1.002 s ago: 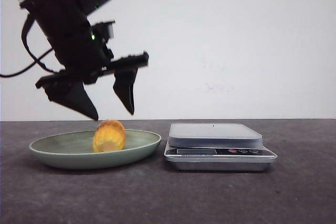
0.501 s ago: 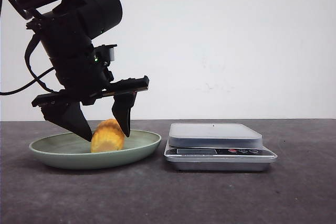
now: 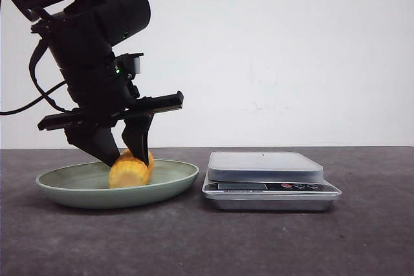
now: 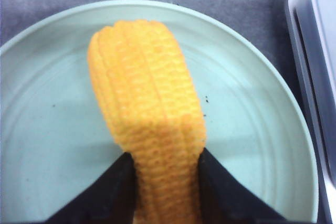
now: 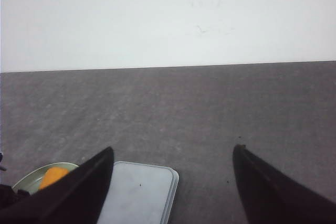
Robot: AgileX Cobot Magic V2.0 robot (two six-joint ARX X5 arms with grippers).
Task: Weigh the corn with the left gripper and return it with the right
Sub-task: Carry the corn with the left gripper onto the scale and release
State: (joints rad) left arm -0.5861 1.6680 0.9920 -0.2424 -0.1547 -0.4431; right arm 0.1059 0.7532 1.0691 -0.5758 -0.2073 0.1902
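Yellow-orange and ribbed with kernel rows, the corn (image 3: 131,169) lay in the pale green plate (image 3: 174,179) at the lower left of the front frame, on the dark grey table (image 3: 259,244). The left gripper (image 3: 127,158) had its two black fingers pressed against either side of the cob; the left wrist picture showed the fingertips (image 4: 118,182) touching its near end, with the corn (image 4: 147,114) running up the middle of the plate (image 4: 47,124). Just to the right of the plate stood the silver scale (image 3: 266,179), its platform bare. The right gripper (image 5: 173,182) hung with fingers spread wide, holding nothing, the scale (image 5: 139,192) and the corn (image 5: 52,176) small at the lower left of its frame.
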